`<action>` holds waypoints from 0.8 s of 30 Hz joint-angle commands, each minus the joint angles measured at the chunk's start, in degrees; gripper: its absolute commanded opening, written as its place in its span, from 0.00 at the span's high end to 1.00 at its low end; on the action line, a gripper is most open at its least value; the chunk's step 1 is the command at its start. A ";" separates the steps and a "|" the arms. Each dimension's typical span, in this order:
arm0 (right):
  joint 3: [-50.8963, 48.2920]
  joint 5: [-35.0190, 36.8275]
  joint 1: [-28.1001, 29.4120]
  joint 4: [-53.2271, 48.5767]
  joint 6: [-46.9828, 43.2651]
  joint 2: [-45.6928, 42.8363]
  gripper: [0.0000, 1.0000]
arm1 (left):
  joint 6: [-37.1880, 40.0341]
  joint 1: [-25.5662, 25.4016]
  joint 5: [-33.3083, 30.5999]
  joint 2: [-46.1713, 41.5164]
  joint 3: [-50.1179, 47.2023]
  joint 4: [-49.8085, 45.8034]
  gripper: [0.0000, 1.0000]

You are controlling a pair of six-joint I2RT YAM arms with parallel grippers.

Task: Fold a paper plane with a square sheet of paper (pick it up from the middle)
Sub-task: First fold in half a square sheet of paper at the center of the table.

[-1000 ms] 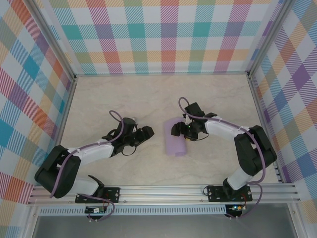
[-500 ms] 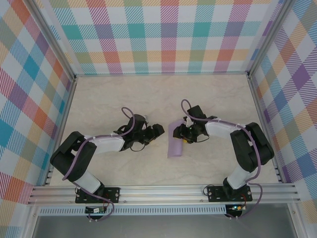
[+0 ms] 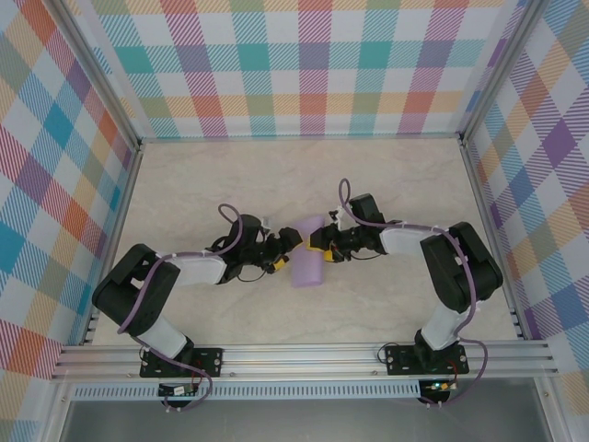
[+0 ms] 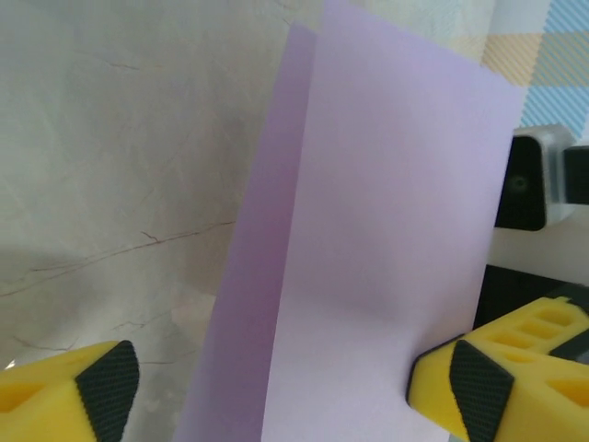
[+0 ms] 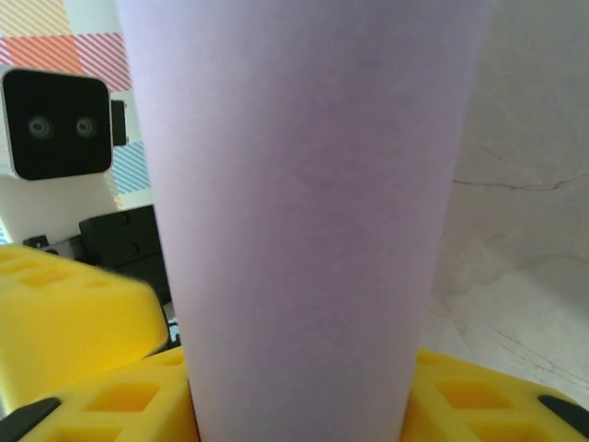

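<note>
Left gripper point(image 4: 293, 391): fingers spread wide, holding nothing. Yellow tips with black pads sat at either side of the wrist view. The left pad stood clear of the paper, over bare table point(image 4: 110, 184). The right pad sat right at the paper's right edge; contact could not be told.

Square sheet of paper point(image 4: 386, 258): lilac, folded into a long two-layer strip, the under layer showing as a darker band along the side toward the left finger. It ran forward from between the left gripper's fingertips and out past them. A soft shadow lay on the table beside that darker edge, so that side looked lifted rather than flat. Past the right finger, beyond the sheet, stood the right arm's camera point(image 4: 529, 180).

Right gripper point(image 5: 299, 405): fingers part-closed on the sheet, one yellow finger against each long edge. The strip filled the whole gap between them and rose up from the fingertips, shaded like a shallow curve across its width. Outside its left finger were the left arm's camera point(image 5: 55, 124) and another yellow fingertip. Seen from above, the two grippers faced each other, tips near, with the sheet between them.
</note>
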 commanded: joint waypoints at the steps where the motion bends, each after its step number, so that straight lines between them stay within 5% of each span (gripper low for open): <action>1: 0.35 -5.53 -0.66 2.39 -1.67 1.49 0.51 | -4.37 1.86 3.77 0.07 -2.92 9.88 0.20; 16: -0.46 -8.47 -1.94 5.42 0.34 3.02 0.50 | -8.20 1.90 5.89 4.59 -4.09 21.37 0.58; 24: 0.14 -6.38 -2.24 0.28 -2.21 3.77 0.46 | -5.31 2.01 4.67 4.40 -3.27 16.55 0.84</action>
